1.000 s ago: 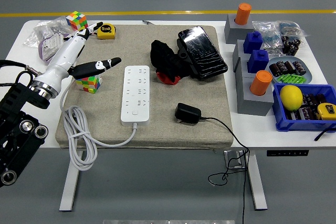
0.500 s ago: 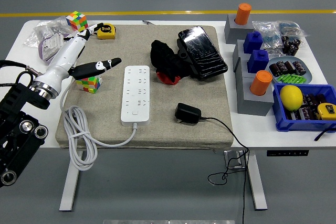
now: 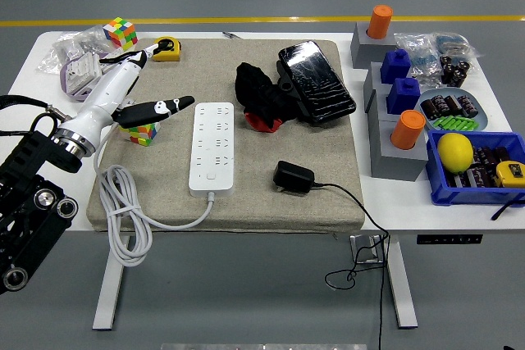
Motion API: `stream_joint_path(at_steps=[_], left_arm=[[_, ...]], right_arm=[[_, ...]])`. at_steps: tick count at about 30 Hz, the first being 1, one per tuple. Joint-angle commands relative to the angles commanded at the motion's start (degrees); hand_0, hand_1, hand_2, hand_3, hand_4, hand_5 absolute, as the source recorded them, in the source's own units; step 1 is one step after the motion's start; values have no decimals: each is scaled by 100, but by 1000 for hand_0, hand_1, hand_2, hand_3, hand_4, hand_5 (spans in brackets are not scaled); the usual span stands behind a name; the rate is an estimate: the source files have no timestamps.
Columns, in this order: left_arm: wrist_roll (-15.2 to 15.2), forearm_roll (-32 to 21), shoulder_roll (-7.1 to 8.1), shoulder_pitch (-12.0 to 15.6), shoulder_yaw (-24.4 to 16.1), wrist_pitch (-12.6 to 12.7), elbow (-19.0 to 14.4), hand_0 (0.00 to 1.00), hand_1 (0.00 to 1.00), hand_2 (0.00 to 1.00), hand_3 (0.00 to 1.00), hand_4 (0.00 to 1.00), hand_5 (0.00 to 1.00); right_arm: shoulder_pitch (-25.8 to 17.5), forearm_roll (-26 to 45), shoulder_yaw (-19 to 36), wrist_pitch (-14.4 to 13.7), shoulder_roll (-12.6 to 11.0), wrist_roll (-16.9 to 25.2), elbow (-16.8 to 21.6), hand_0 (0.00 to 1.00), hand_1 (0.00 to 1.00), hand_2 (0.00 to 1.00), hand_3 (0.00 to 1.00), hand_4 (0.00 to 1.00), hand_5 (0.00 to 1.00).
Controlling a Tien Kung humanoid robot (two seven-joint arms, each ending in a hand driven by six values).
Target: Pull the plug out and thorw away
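Observation:
A white power strip (image 3: 212, 147) lies on the grey mat (image 3: 271, 186), with no plug in its sockets. Its white cord (image 3: 123, 211) coils off the mat's left front. A black plug adapter (image 3: 293, 176) lies on the mat to the right of the strip, its black cable (image 3: 361, 219) running over the table's front edge. My left hand (image 3: 139, 92) hovers left of the strip, above a colour cube (image 3: 139, 131). Its fingers are spread and hold nothing. My right hand is not in view.
A black cloth (image 3: 258, 96) and a black case (image 3: 316, 81) lie at the mat's back. A yellow tape measure (image 3: 168, 47), a second colour cube (image 3: 120, 32) and plastic bags (image 3: 70, 59) sit far left. Grey blocks (image 3: 392, 153), a blue bin (image 3: 476, 192) with a lemon (image 3: 454, 152) stand right.
My left hand has shifted slightly right and toward the power strip. Nothing else has moved.

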Motion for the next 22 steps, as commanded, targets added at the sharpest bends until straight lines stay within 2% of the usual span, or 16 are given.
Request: stream_joint_path(at_steps=[4, 5, 22], left_arm=[[-4, -4, -6, -3, 3, -1, -12, 998, 998, 998, 972, 998, 753], [-3, -5, -9, 11, -2, -1, -14, 998, 998, 998, 971, 998, 746], [-3, -1, -31, 68, -51, -13, -26, 998, 998, 998, 971, 998, 739]], right_arm=[[-33, -37, 6, 85, -2, -36, -10, 622, 663, 689, 727, 994, 537], [-46, -47, 14, 93, 3, -40, -14, 619, 663, 689, 674, 992, 536], [-73, -78, 72, 108, 48, -40, -3, 621, 663, 689, 655, 991, 535]])
